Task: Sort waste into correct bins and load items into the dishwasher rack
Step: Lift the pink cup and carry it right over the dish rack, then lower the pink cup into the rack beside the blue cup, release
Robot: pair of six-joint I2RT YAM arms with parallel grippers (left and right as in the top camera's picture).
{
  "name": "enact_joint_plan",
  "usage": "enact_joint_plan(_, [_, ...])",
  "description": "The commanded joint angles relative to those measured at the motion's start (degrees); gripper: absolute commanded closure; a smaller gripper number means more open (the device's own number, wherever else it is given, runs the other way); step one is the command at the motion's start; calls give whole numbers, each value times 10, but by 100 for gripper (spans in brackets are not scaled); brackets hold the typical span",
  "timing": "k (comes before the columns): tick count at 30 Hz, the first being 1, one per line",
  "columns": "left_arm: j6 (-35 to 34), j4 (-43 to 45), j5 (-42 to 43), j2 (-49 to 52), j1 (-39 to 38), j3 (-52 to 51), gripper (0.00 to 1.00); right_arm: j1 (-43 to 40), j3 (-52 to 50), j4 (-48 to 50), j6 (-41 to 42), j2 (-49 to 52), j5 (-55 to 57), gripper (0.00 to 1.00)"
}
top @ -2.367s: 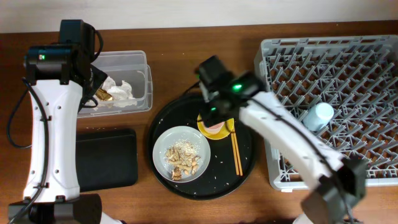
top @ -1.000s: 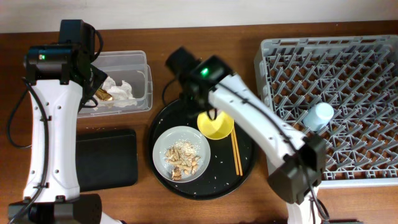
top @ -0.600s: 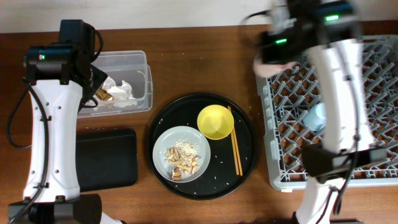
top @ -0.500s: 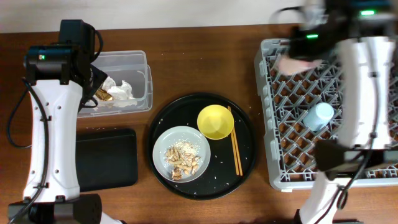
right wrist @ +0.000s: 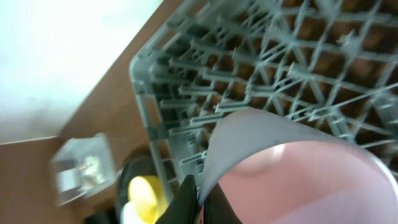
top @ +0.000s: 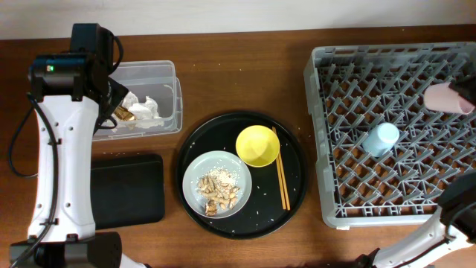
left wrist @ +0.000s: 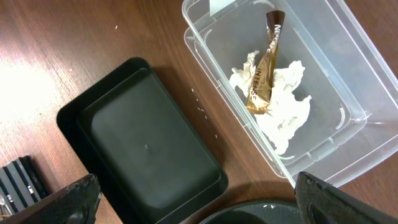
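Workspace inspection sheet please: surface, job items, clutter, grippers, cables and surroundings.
Surface: brown wooden table.
Job's things: clear tub holds tissue and brown sachet; black rectangular tray empty; grey bowl with food scraps, yellow bowl and chopsticks sit on the round black tray; light blue cup in the dishwasher rack.
Clutter: loose rice grains on the round tray.
Grippers: left gripper open, empty, above tub and rectangular tray; right gripper shut on pink cup over the rack.
Cables: black cable beside the left arm.
Surroundings: pale wall behind the table.
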Motion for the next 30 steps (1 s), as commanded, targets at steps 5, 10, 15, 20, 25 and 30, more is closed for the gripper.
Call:
enact_joint_plan(5, [-3, -1, -8, -9, 0, 4, 1, -46, -187, 57, -132, -2, -285, 96])
enact_joint_plan(10, [-3, -1, -8, -9, 0, 4, 1, -50, -248, 85, -153, -2, -304, 96])
enact_joint_plan(15, [-3, -1, -8, -9, 0, 4, 1, -50, -290, 137, -138, -2, -275, 96])
enact_joint_plan(20, [-3, -1, -8, -9, 0, 4, 1, -50, -325, 191, -115, 0, -254, 96])
enact_joint_plan(25, [-3, -1, -8, -9, 0, 4, 1, -50, -352, 232, -118, 0, -283, 96])
enact_joint_plan(30, [-3, -1, -8, -9, 0, 4, 1, -55, -360, 256, -104, 2, -253, 96])
